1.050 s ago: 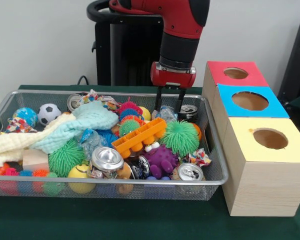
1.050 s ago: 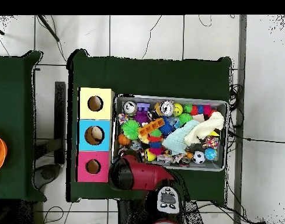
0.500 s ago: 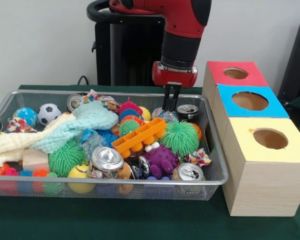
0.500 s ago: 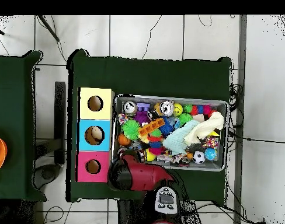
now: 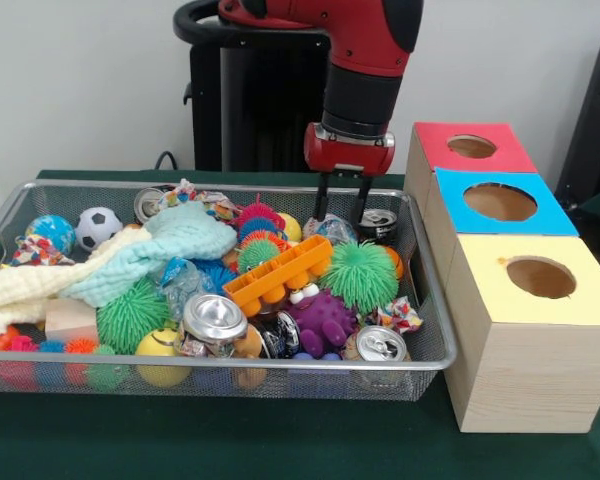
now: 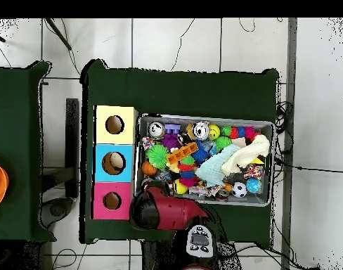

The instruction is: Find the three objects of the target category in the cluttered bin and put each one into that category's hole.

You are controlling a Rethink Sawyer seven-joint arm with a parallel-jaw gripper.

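- A wire bin [image 5: 435,330] is sitting on the green table, crowded with spiky balls, cans, wrappers and cloths.
- Three boxes are standing in a row just beside it: red [image 5: 470,146], blue [image 5: 500,201], yellow [image 5: 540,277].
- One round hole is being shown in each top.

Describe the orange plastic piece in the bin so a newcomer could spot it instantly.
Look in the wire bin left of the three boxes. Near its middle, an orange block lies slanted between a green spiky ball and a pale blue cloth. It alone is long, flat-sided and ribbed.
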